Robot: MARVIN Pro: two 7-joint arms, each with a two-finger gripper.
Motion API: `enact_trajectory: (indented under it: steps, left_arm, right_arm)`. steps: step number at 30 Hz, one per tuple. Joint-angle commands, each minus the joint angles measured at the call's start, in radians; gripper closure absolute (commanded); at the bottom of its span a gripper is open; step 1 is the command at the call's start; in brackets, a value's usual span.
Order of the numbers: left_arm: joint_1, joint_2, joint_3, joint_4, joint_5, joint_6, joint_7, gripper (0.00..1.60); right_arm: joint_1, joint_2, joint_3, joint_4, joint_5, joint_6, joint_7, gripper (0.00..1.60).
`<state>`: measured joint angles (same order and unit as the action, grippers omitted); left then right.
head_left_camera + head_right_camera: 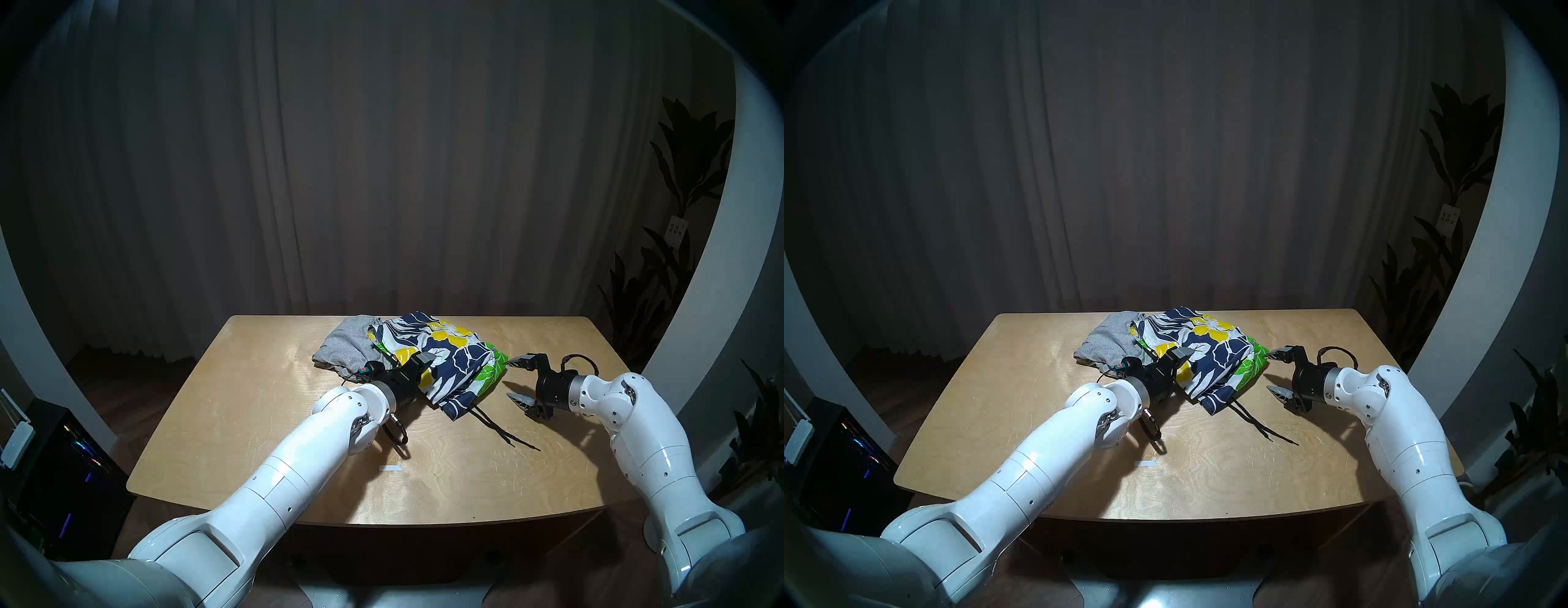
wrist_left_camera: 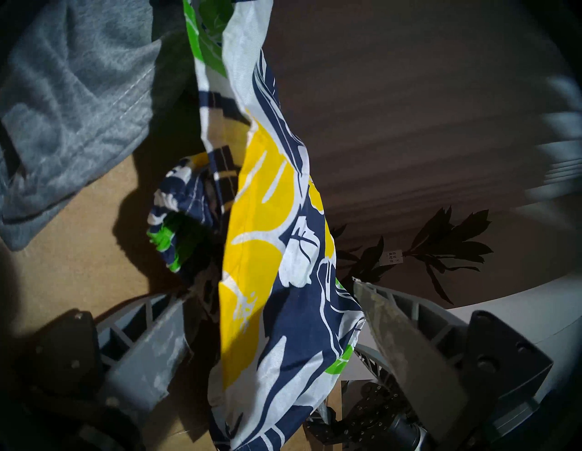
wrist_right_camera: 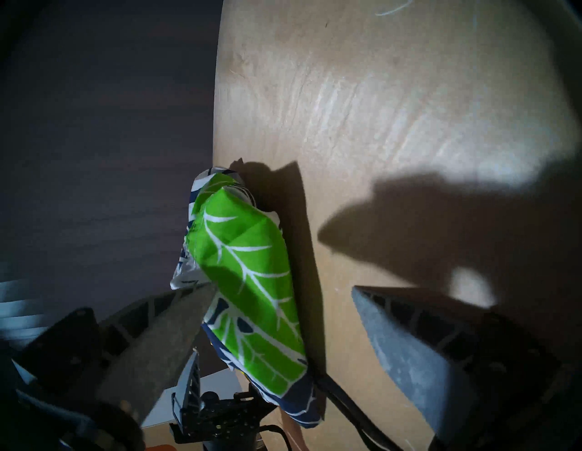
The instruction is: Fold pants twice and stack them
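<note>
2 pairs of shorts lie together at the far part of the table. The floral shorts are folded and rest partly over the grey shorts, I think because the stacking is nearly done.

The left end effector stands wide open with the near-left edge of the floral cloth between its fingers; it does not pinch the cloth. The right end effector is also wide open and empty, just to the right of the green corner.

The long axis of the floral bundle runs from far-left to near-right, toward the right end effector. Its black drawstring trails toward the robot.
</note>
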<state>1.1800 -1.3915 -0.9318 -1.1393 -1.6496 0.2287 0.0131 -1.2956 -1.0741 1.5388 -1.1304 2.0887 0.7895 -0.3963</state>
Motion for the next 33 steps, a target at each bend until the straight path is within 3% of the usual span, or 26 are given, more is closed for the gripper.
enact_trajectory:
  steps: [1,6,25,29,33]
  left_arm:
    - [0.006,-0.010,0.010,0.039,0.000,0.002,0.010,0.00]
    - [0.002,-0.014,0.014,0.054,0.000,0.004,0.001,0.00]
    - [-0.007,-0.015,0.019,0.061,0.023,-0.001,-0.019,0.00]
    - [-0.003,-0.017,0.007,0.075,0.019,-0.010,-0.078,0.00]
    - [0.013,-0.018,-0.007,0.090,0.008,-0.021,-0.169,0.00]
  right_arm:
    - [0.075,-0.022,0.003,0.113,0.007,0.045,0.082,0.00]
    - [0.105,-0.016,-0.009,0.176,-0.009,0.088,0.135,0.00]
    - [0.265,-0.071,-0.110,0.312,-0.141,0.077,0.223,0.00]
    - [0.290,-0.080,-0.123,0.351,-0.157,0.081,0.250,0.00]
    - [0.305,-0.084,-0.110,0.393,-0.128,0.117,0.273,0.00]
